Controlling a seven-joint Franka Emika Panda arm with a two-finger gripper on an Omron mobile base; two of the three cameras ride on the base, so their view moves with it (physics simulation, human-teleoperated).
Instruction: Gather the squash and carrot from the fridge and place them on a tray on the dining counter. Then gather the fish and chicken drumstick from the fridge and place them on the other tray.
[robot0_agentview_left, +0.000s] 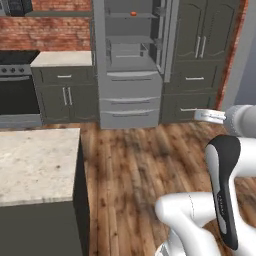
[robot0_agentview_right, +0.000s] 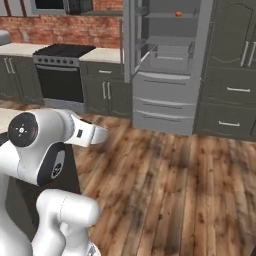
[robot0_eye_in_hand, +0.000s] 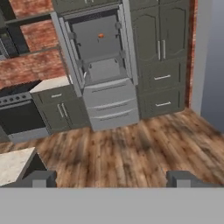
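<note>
Over the wood floor (robot0_eye_in_hand: 131, 148), your tool (robot0_eye_in_hand: 111, 179) hangs with fingers spread wide, gripping nothing. Well ahead, the fridge (robot0_eye_in_hand: 103, 65) stands open; a small orange item (robot0_eye_in_hand: 101, 35), maybe the carrot, sits on its upper shelf.

One open fridge (robot0_agentview_left: 129, 60). One small orange item (robot0_agentview_left: 133, 13) on its upper shelf. Three fridge drawers (robot0_agentview_left: 129, 106) below. One oven (robot0_agentview_left: 17, 92). One speckled tabletop (robot0_agentview_left: 35, 162).

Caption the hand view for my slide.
Open tool faces the open fridge across the wood floor, an orange item on its shelf.
</note>
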